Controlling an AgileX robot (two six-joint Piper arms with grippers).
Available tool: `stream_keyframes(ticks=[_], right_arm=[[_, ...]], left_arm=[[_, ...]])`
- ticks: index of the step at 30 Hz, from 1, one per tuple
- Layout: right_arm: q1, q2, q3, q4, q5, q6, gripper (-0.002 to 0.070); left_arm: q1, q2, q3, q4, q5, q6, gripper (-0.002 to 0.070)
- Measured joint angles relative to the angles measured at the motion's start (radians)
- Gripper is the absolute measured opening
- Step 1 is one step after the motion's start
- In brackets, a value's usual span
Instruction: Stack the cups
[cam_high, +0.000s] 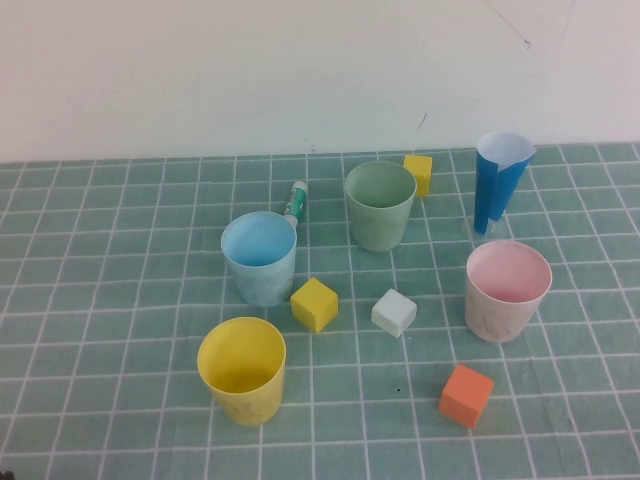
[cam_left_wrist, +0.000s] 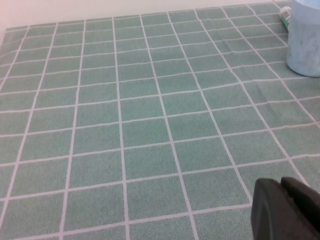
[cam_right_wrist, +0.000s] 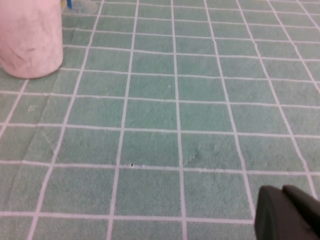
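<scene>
Four cups stand upright and apart on the green tiled mat: yellow (cam_high: 241, 368) at front left, light blue (cam_high: 260, 256) behind it, pale green (cam_high: 380, 203) at back centre, pink (cam_high: 507, 289) on the right. Neither gripper shows in the high view. In the left wrist view my left gripper (cam_left_wrist: 281, 183) is shut and empty, high over bare mat, with the light blue cup (cam_left_wrist: 305, 40) well ahead of it. In the right wrist view my right gripper (cam_right_wrist: 282, 191) is shut and empty, with the pink cup (cam_right_wrist: 31, 37) close by at the top left.
A tall dark-blue cone (cam_high: 500, 180) stands at back right. Two yellow cubes (cam_high: 314, 304) (cam_high: 418, 173), a white cube (cam_high: 394, 312) and an orange cube (cam_high: 466, 394) lie among the cups. A marker (cam_high: 295, 202) lies behind the blue cup. A white wall bounds the back.
</scene>
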Motion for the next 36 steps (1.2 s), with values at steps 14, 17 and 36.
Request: stream_keyframes(ticks=[14,17,36], right_arm=[[0.000,0.000,0.000,0.000,0.000,0.006,-0.0003],[0.000,0.000,0.000,0.000,0.000,0.006,-0.0003],[0.000,0.000,0.012,-0.003,-0.726,-0.013,-0.0003]], left_arm=[[0.000,0.000,0.000,0.011,0.000,0.000,-0.0003],[0.000,0.000,-0.001,0.031,0.000,0.000,-0.0003],[0.000,0.000,0.001,0.089,-0.680,-0.011,-0.0003]])
